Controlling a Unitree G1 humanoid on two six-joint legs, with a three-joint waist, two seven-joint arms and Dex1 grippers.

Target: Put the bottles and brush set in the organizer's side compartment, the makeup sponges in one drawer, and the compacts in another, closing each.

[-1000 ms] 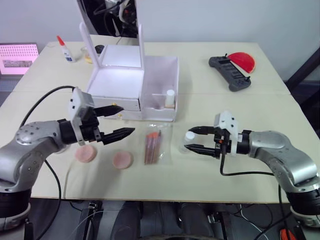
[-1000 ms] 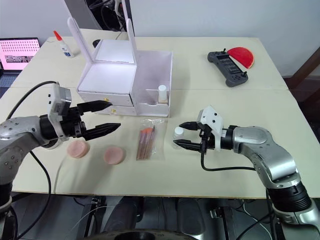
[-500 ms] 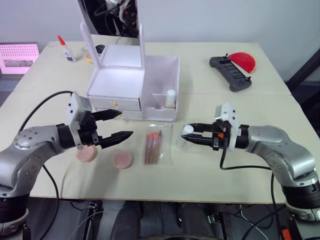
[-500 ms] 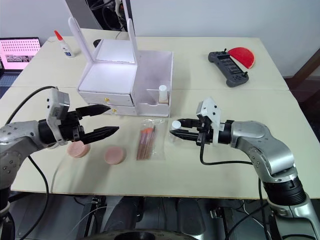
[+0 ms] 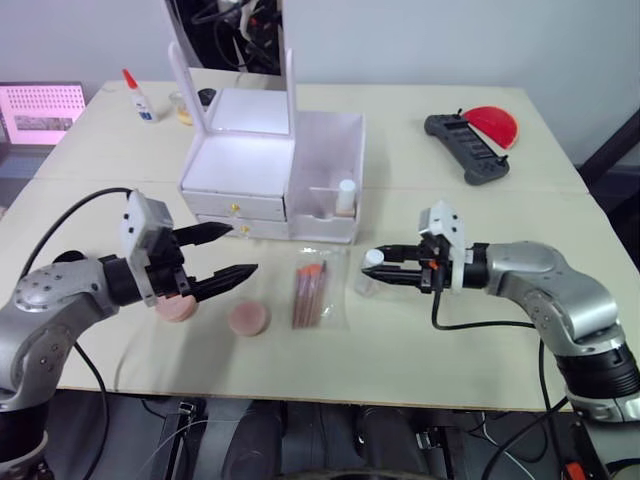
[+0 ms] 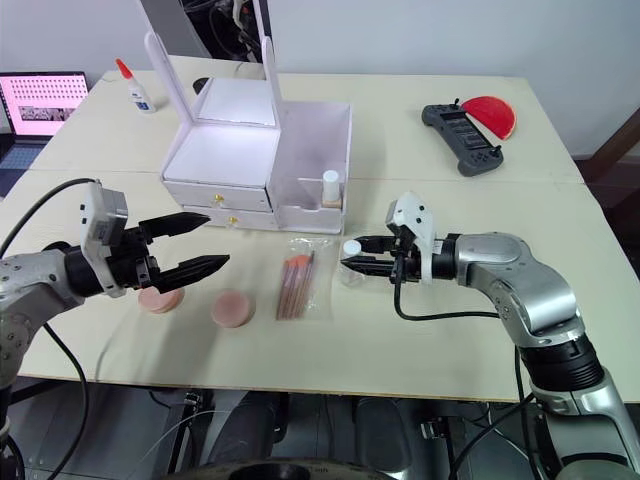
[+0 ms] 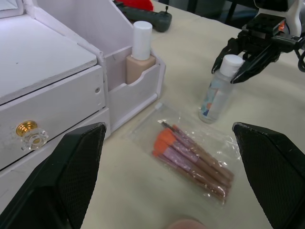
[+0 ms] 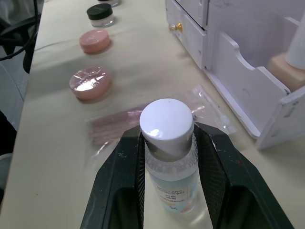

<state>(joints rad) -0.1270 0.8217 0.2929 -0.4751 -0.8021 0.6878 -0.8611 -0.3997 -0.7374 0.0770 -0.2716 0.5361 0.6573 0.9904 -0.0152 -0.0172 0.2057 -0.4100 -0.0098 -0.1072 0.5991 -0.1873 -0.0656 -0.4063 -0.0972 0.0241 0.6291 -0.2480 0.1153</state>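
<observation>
The clear bottle (image 5: 368,274) stands right of the bagged brush set (image 5: 308,295), and my right gripper (image 5: 377,267) is shut on its white cap (image 8: 167,121). The beige bottle (image 5: 345,197) sits in the front of the side compartment (image 5: 330,140) of the white organizer (image 5: 245,165). Both gold-knobbed drawers are closed. My left gripper (image 5: 243,249) hangs open in front of the drawers, above two pink makeup sponges (image 5: 178,308) (image 5: 247,319). A black compact (image 8: 100,15) lies beyond the sponges in the right wrist view.
A glue bottle (image 5: 135,95) stands at the back left near a pink screen (image 5: 40,100). A black controller (image 5: 467,148) and a red disc (image 5: 492,122) lie at the back right. The organizer's mirror (image 5: 235,40) stands upright.
My right gripper, open around the clear bottle a second ago, has shut on its cap and drawn it slightly toward the organizer. The left gripper has dropped back a little, still open.
</observation>
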